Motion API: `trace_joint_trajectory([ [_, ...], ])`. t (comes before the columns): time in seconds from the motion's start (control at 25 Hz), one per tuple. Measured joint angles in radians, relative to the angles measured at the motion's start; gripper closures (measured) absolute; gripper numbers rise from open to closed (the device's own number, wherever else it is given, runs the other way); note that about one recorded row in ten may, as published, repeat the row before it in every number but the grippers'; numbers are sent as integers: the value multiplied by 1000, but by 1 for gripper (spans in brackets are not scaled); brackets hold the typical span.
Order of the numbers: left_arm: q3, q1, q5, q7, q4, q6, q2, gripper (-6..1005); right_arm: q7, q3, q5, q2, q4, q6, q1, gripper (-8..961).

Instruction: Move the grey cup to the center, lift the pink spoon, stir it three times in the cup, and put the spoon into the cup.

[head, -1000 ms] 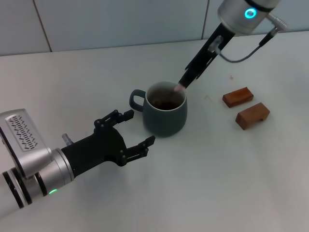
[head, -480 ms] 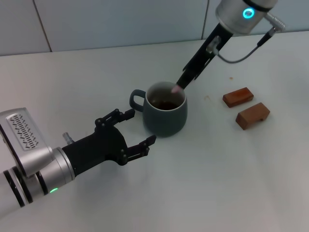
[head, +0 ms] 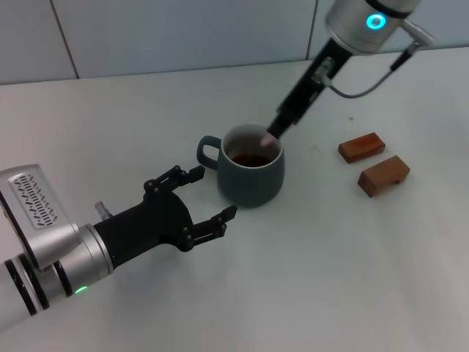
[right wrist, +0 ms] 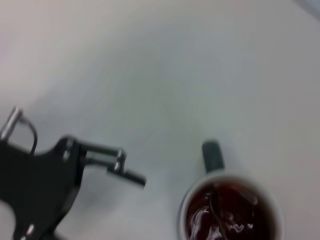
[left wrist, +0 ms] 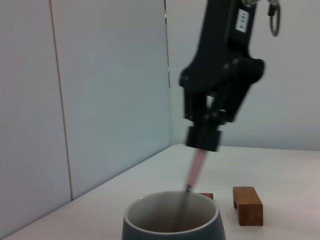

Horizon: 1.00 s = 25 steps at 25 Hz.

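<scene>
the white table (head: 352,264) carries everything, and the robot's two arms are the biggest things over it. the left gripper (head: 192,204) sits low near the front, just beside the cup on its handle side but not touching it, its black fingers (head: 220,218) spread wide and holding nothing; it looks parked close by in case the cup needs steadying. the right gripper (head: 280,125) reaches down at a slant from the far side, its tip just above the cup's rim, fingers clamped on the top of the spoon's handle so the bowl end can dip into the drink.

the grey cup (head: 250,174) stands upright about mid-table, loop handle pointing toward the robot's left, with dark brown liquid at the bottom; the right wrist view shows that surface rippled, which suggests stirring is in hand. two brown blocks (head: 372,165) lie well apart from it on the right side, out of the way.

the pink spoon (left wrist: 195,170) is the smallest: it leans with the gripper, pink handle above the rim, metal neck down inside the cup.
</scene>
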Motion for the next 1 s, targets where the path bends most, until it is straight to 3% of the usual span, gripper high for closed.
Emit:
trace_joint_trajectory([
  [0.16, 0, 3, 0, -3, 0, 1, 0, 164, 4, -1, 14, 8, -74, 20, -39, 830],
  [0.32, 0, 4, 0, -5, 0, 1, 1, 164, -46, -6, 33, 55, -266, 17, -162, 773],
  [0.4, 0, 2, 0, -5, 0, -1, 1, 164, -73, -20, 92, 74, -392, 31, -262, 734],
  [0.76, 0, -4, 0, -24, 9, -1, 5, 164, -276, -14, 527, 71, -725, 53, -698, 541],
  [0.88, 0, -6, 0, -44, 12, -2, 6, 163, -364, 47, 627, 70, -740, 52, -810, 422],
  [1.0, 0, -6, 0, -60, 13, -2, 7, 163, -481, 128, 668, 73, -667, 51, -877, 301],
])
